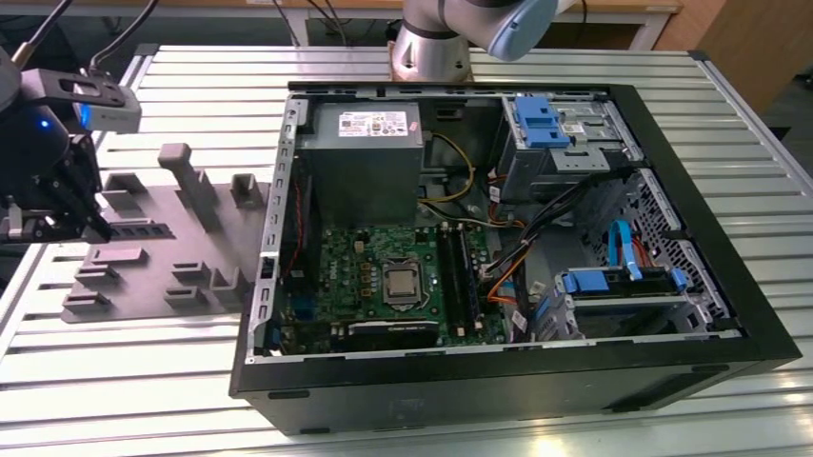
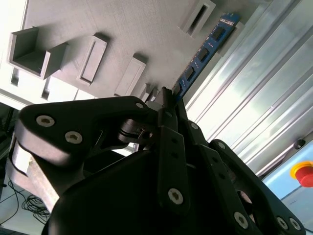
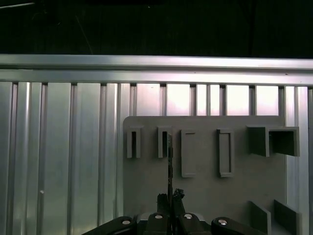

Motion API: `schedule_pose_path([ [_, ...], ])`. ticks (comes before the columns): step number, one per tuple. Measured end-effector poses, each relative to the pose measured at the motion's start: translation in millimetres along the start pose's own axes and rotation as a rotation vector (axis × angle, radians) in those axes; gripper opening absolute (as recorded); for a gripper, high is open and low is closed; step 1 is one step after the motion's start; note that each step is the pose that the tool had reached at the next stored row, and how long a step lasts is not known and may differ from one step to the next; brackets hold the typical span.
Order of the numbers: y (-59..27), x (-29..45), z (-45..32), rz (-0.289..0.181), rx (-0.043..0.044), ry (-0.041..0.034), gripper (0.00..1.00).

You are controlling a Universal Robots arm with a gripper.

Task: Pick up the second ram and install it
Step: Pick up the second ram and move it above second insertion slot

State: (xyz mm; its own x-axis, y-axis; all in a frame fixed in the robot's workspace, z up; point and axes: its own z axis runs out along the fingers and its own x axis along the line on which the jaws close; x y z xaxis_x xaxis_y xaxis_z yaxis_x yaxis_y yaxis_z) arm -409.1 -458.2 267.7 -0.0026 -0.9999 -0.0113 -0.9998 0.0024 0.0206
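Slatted metal table (image 1: 140, 381), pincer (image 2: 166, 95) clamping ram (image 2: 203, 54)

exterior view: gripper (image 1: 91, 227) cut by left edge, arm (image 1: 439, 43) by top edge | second wrist view: near end of ram (image 2: 203, 51) hidden between fingers (image 2: 171, 127) | first wrist view: ram edge-on, its faces hidden; fixture (image 3: 205, 196) runs off the edge
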Motion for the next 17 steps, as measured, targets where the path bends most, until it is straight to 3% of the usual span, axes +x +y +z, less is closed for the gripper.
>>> schedule_pose_path([
  [17, 0.1, 0.0, -4.5, 0.0, -0.0001, 0.0001, 0.14],
])
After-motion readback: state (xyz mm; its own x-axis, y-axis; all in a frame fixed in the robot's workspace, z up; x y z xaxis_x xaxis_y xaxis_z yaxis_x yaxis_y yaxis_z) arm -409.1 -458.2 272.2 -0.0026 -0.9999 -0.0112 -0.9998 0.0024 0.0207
